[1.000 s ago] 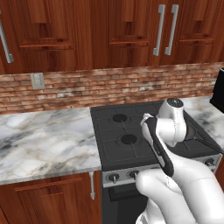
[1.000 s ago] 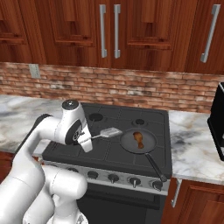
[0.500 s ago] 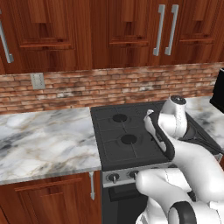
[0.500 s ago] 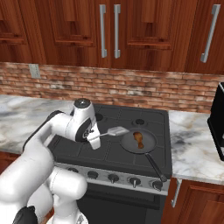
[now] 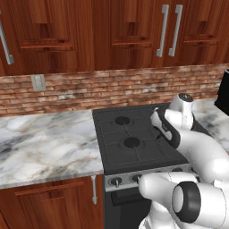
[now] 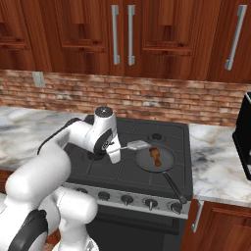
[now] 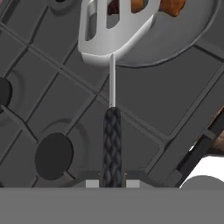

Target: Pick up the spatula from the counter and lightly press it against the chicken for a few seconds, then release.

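My gripper hangs over the middle of the black stove and is shut on the spatula. The hand view shows the fingertips of the gripper clamped on the dark braided handle. The spatula's thin shaft leads to its white slotted head. That head reaches over the left rim of the dark pan on the front right burner. The brown chicken drumstick lies in the pan, and the chicken shows just past the head; I cannot tell whether they touch.
The pan's long handle points toward the stove's front right corner. Marble counters flank the stove, with a black appliance on the right one. A brick backsplash and wooden cabinets stand behind. Knobs line the stove front.
The arm has shifted a little right with the spatula in its grip, bringing the slotted head from just beside the pan's left rim onto the rim beside the chicken.
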